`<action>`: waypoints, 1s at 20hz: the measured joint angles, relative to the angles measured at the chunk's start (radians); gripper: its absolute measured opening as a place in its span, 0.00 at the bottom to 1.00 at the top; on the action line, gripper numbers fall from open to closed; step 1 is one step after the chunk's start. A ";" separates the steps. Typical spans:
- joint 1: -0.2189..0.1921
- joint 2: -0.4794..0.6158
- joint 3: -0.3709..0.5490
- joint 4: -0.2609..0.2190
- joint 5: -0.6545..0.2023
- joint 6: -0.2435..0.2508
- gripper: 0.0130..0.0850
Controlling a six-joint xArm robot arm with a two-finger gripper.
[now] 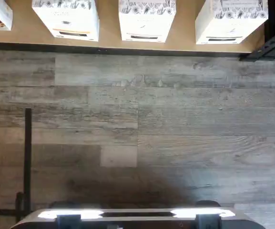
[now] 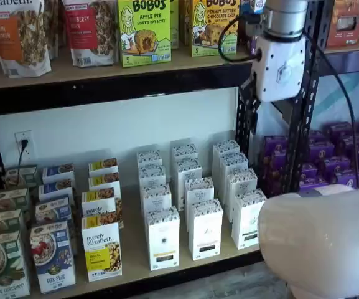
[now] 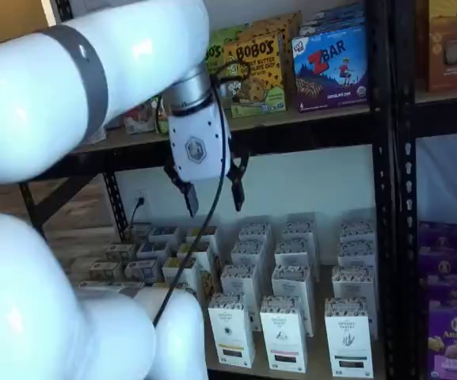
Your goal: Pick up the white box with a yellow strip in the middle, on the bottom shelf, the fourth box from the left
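Observation:
The white box (image 2: 163, 240) is a tall narrow carton with a speckled top band and a small yellowish mark low on its face. It stands at the front of the bottom shelf (image 2: 132, 265), right of a "purely elizabeth" box (image 2: 101, 249). It also shows in the wrist view (image 1: 68, 21) and in a shelf view (image 3: 232, 328). My gripper (image 3: 212, 194) hangs open and empty, high above the white boxes and just below the upper shelf board. In a shelf view its fingers (image 2: 249, 118) show side-on, up and to the right of the box.
More white cartons (image 2: 205, 229) stand in rows right of and behind the target. Cereal boxes (image 2: 51, 255) fill the shelf's left. A black upright (image 2: 303, 124) and purple boxes (image 2: 335, 162) stand to the right. The upper shelf (image 2: 104, 81) holds Bobo's boxes. Grey plank floor (image 1: 137, 124) lies in front.

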 joint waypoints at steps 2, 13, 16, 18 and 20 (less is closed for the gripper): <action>0.011 0.004 0.027 -0.008 -0.026 0.012 1.00; 0.056 0.019 0.201 0.017 -0.236 0.059 1.00; 0.069 0.038 0.234 0.025 -0.289 0.070 1.00; 0.085 0.053 0.261 0.025 -0.339 0.086 1.00; 0.102 0.066 0.288 0.015 -0.400 0.108 1.00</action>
